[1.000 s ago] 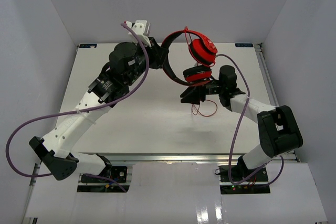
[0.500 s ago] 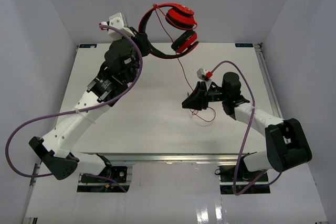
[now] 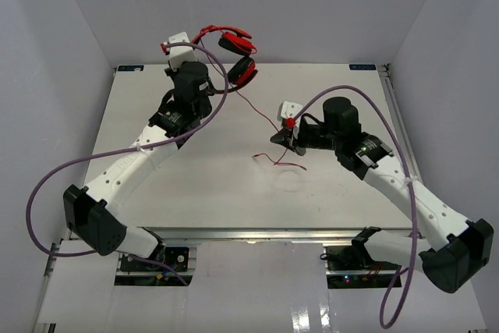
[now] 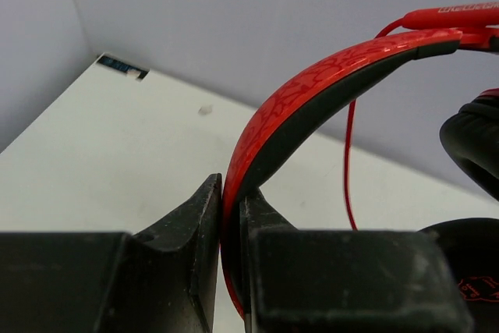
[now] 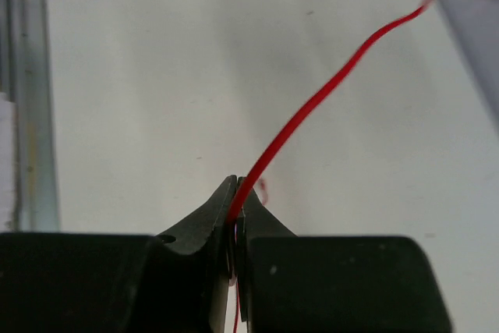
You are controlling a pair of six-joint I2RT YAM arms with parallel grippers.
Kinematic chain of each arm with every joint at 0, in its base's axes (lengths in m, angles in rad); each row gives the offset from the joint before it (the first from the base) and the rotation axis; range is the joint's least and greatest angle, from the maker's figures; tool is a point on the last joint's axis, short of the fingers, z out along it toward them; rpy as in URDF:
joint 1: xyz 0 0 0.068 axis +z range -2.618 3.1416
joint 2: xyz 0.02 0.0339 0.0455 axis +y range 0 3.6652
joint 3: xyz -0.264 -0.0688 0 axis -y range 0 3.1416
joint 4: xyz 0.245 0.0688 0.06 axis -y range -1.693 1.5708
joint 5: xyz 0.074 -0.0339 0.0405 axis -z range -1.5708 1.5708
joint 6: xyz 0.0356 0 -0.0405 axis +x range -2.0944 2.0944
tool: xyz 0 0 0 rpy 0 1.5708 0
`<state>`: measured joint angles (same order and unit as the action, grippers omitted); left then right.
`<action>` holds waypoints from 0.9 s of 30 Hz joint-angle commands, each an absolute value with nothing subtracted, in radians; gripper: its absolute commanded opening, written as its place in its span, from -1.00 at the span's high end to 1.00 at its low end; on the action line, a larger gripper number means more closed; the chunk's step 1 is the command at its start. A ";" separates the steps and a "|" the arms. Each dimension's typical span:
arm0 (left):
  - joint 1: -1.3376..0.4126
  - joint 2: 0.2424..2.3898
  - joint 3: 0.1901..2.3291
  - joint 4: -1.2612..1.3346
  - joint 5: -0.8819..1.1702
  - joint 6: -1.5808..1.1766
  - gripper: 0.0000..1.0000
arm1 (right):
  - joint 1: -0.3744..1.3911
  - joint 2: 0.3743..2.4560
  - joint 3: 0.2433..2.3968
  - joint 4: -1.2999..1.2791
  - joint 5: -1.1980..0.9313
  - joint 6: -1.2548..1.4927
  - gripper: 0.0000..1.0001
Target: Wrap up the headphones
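Note:
The red headphones [image 3: 234,52] hang in the air at the back left, above the table's far edge. My left gripper [image 3: 209,83] is shut on the red, black-lined headband [image 4: 312,91]. The ear cups [image 3: 243,72] hang to its right. The thin red cord [image 3: 261,111] runs taut from the cups down to my right gripper [image 3: 286,139], which is shut on it near the table's middle. In the right wrist view the cord [image 5: 327,91] leaves the jaws up to the right. The cord's loose end [image 3: 274,161] lies curled on the table.
The white table [image 3: 195,177] has metal rails along its right side [image 3: 398,122] and front edge. Thick purple robot cables [image 3: 47,193] loop off both arms. Grey walls close in the back and sides.
My left gripper swung the headphones left and back, turning them. My right gripper rose a little and shifted, and the cord between the two now runs taut.

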<state>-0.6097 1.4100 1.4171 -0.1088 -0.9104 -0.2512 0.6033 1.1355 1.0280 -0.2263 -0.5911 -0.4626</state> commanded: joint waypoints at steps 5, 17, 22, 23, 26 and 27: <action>-0.597 1.485 1.285 -0.219 -0.637 -0.310 1.00 | 0.677 1.112 1.222 -0.338 -0.026 -0.829 0.85; -0.674 1.442 1.149 -0.219 -0.031 -0.208 1.00 | 0.670 1.228 1.162 -0.062 0.111 -0.897 0.82; -0.679 1.349 1.101 -0.207 0.128 -0.212 1.00 | 0.478 1.262 1.143 -0.083 -0.251 -0.741 0.65; -0.678 1.330 1.096 -0.213 0.143 -0.220 1.00 | 0.432 1.271 1.138 -0.097 -0.305 -0.709 0.64; -0.680 1.271 1.085 -0.212 0.167 -0.259 1.00 | 0.354 1.292 1.102 -0.105 -0.555 -0.650 0.63; -0.680 1.256 1.089 -0.213 0.172 -0.270 1.00 | 0.343 1.298 1.088 -0.101 -0.616 -0.636 0.63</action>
